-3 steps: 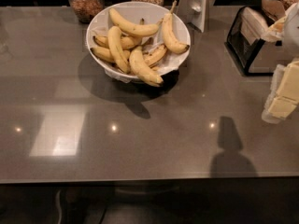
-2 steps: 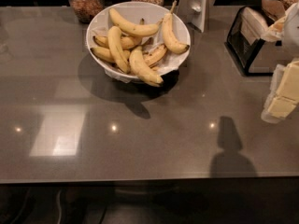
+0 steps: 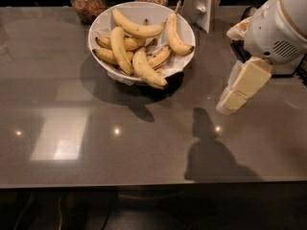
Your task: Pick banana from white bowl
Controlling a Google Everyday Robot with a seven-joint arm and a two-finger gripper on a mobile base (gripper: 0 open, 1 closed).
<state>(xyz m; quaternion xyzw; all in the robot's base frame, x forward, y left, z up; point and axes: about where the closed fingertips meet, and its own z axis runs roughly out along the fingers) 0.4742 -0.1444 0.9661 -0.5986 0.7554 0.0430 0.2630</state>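
**A:** Where is the end effector [image 3: 229,102]?

**B:** It hangs tilted over the right side of the bench [image 3: 96,143], well apart from the bowl [image 3: 100,27]. I see nothing in it. It is open.

**A:** And the banana [image 3: 146,70]?

**B:** It is in the bowl, at the near edge. It lies on top of other bananas.

**A:** What could go wrong?

**B:** A few things, I think. The bananas lie packed close, so I might grab two. I might bump one out over the low rim. The banana looks smooth and round, so it might slip. If I push down hard, the bowl could slide or tip. The jars [image 3: 88,1] stand just behind the bowl, so a reach too far could knock them.
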